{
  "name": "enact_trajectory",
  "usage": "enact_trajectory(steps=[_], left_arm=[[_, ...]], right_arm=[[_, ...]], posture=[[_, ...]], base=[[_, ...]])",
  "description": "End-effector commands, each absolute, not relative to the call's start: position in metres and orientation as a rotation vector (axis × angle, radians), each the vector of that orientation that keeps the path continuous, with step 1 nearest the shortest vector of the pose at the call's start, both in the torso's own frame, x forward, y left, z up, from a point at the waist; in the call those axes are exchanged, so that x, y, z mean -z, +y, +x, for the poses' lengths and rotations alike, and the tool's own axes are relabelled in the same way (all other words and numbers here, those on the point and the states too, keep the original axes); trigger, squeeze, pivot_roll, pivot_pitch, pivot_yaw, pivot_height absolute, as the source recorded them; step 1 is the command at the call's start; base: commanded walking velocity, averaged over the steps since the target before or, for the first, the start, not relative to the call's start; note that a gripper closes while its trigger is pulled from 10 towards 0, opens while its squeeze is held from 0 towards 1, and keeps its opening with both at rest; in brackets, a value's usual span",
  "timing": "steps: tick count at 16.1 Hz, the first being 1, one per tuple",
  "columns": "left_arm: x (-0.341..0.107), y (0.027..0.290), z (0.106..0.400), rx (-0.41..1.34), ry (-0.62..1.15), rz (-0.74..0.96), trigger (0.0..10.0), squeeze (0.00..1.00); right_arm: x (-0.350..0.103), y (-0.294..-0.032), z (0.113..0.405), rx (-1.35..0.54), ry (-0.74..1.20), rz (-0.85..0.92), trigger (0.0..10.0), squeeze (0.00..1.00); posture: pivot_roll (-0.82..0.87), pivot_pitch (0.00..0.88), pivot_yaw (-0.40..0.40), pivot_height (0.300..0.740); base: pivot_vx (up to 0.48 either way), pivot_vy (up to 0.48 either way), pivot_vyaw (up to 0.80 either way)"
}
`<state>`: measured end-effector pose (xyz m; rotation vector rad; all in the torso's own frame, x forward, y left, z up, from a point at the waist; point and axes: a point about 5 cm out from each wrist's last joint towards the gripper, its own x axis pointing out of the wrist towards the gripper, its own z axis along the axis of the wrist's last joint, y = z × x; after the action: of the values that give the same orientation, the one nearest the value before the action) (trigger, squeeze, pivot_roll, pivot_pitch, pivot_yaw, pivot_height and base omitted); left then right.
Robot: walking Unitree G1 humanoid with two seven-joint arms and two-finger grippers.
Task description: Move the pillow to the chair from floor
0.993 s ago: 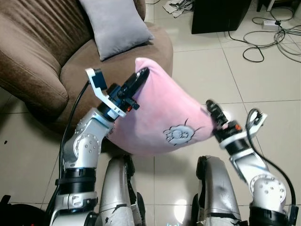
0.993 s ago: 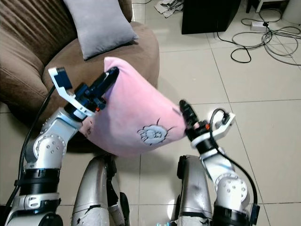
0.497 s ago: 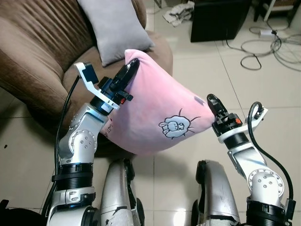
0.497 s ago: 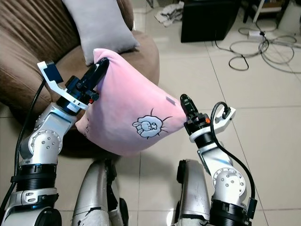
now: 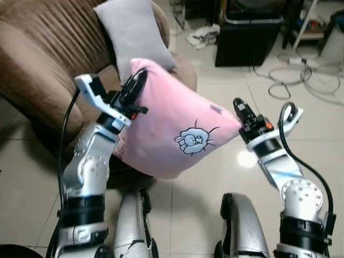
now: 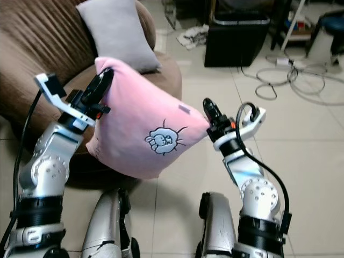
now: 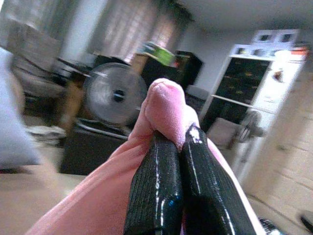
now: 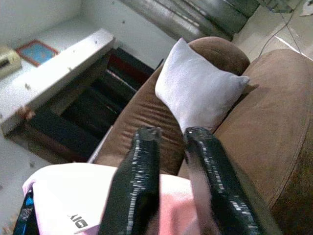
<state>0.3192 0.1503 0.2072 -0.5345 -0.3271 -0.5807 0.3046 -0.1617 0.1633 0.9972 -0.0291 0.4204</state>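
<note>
Raised since the earlier frame, the pink pillow hung over the brown chair edge; my left gripper and right gripper each clamped one corner.

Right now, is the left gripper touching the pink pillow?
Touching. The left wrist view shows the left gripper with its two black fingers closed on a pinched corner of the pink pillow, fabric bulging out above the fingertips.

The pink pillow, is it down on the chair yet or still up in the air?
In the air. The pink pillow hangs between the left gripper and right gripper, each pinching a corner, above the brown chair.
</note>
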Motion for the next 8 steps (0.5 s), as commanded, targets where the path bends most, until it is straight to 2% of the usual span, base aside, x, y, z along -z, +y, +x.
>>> enact_trajectory(steps=[1,3,6,7,8], left_arm=[[-0.214,0.150,0.317,0.555,-0.353,-0.466,0.0,0.00],[-0.197,0.145,0.308,0.535,-0.282,-0.337,0.0,0.00],[-0.179,0.140,0.297,0.490,-0.226,-0.244,0.0,0.00],[-0.177,0.137,0.294,0.479,-0.220,-0.238,0.0,0.00],[-0.177,0.135,0.293,0.473,-0.219,-0.240,0.0,0.00]], right_arm=[[-0.166,-0.154,0.307,-0.439,-0.007,0.925,0.0,0.00],[-0.165,-0.140,0.308,-0.489,0.037,0.692,0.0,0.00],[-0.167,-0.138,0.314,-0.413,-0.006,0.517,0.0,0.00],[-0.166,-0.136,0.317,-0.382,0.007,0.475,10.0,0.00],[-0.165,-0.135,0.318,-0.375,0.026,0.464,10.0,0.00]], posture=[[0.03,0.000,0.053,0.507],[0.03,0.000,0.038,0.507],[0.04,0.000,0.022,0.507],[0.05,0.000,0.018,0.507],[0.06,0.000,0.012,0.507]], base=[[0.000,0.000,0.00],[0.000,0.000,0.00],[0.000,0.000,0.00],[0.000,0.000,0.00],[0.000,0.000,0.00]])
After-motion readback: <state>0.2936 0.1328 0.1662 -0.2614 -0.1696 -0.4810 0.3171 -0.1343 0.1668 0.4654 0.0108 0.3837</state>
